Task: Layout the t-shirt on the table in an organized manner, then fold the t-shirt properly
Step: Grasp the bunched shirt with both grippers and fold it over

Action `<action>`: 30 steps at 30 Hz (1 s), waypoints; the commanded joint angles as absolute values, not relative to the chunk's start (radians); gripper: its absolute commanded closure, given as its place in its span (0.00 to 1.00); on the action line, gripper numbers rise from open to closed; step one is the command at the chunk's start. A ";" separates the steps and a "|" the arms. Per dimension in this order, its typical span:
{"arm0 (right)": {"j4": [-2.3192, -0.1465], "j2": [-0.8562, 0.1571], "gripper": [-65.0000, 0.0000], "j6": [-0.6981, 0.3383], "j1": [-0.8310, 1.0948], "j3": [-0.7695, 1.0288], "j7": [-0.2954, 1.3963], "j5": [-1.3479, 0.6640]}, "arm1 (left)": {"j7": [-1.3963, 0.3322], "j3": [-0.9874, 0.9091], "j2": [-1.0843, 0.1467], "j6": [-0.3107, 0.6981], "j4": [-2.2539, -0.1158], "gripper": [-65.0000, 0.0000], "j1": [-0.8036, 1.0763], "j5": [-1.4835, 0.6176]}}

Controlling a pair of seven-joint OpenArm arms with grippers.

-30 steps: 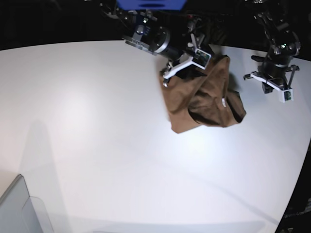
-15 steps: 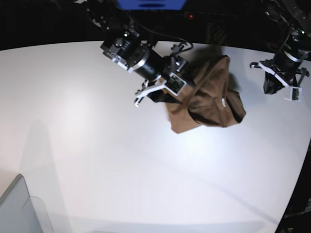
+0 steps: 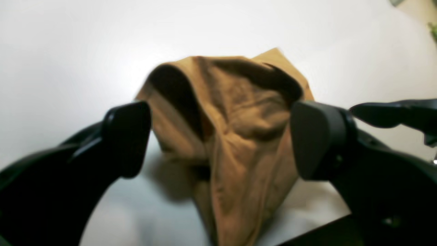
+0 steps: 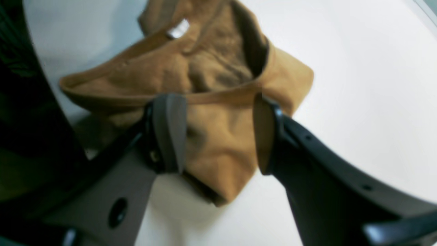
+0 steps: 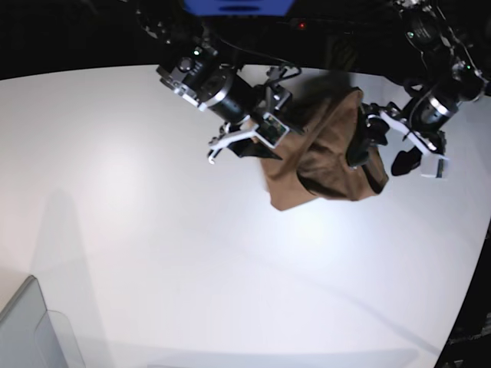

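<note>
The tan-brown t-shirt point(image 5: 326, 157) lies crumpled in a heap on the white table point(image 5: 153, 230), toward the back right. Its white tag point(image 4: 177, 29) shows at the neck. My left gripper point(image 5: 380, 157) hangs over the heap's right side, open wide. In the left wrist view the cloth point(image 3: 232, 136) sits beyond the gap, clear of both fingers point(image 3: 126, 136). My right gripper point(image 5: 238, 146) is at the heap's left edge, open. In the right wrist view a folded corner of the t-shirt point(image 4: 218, 143) shows between its fingers point(image 4: 169, 133), and I cannot tell whether it touches them.
A grey translucent bin corner point(image 5: 31, 330) pokes in at the front left. The table's curved edge point(image 5: 468, 276) runs close by on the right, just past the left arm. Dark floor lies beyond the back edge.
The left gripper swung up from the far right to the heap's right side and opened. The right gripper moved from the heap's top to its left edge. The t-shirt stayed put.
</note>
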State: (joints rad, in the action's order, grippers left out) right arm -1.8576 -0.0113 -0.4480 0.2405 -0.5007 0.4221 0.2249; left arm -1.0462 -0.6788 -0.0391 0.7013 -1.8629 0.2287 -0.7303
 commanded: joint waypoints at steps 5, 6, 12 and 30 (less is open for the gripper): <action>-1.874 -0.004 0.51 -0.447 0.245 -0.455 0.394 0.213 | -1.030 -0.688 -0.054 0.698 -1.707 0.03 0.211 -0.743; -1.874 -0.004 0.51 -0.447 0.246 -0.444 0.394 0.213 | -1.029 -0.688 -0.054 0.698 -1.685 0.03 0.211 -0.743; -1.874 -0.005 0.51 -0.447 0.246 -0.417 0.394 0.211 | -1.004 -0.682 -0.048 0.698 -1.561 0.03 0.186 -0.743; -1.874 -0.002 0.50 -0.447 0.213 -0.417 0.394 0.211 | -0.918 -0.602 -0.058 0.698 -1.334 0.04 0.148 -0.743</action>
